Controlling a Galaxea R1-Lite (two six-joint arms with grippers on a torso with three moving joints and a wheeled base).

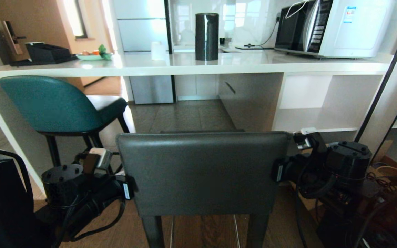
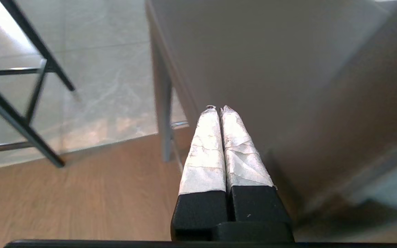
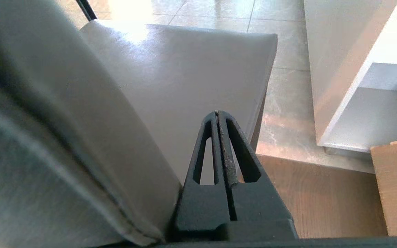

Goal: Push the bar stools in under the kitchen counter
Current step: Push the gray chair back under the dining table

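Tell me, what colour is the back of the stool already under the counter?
Teal green. The teal stool shows best in the head view.

i'm in a home kitchen: a white counter (image 1: 240,63) across the upper frame carries a microwave (image 1: 333,27) at upper right, a fridge (image 1: 143,34) behind, tiled floor (image 1: 181,117) meeting wood.

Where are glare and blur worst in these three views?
Head view: window glare washes out the kitchen counter top. Left wrist view: the dark grey stool looms soft and out of focus. Right wrist view: its back blurs close up, with glare on the seat.
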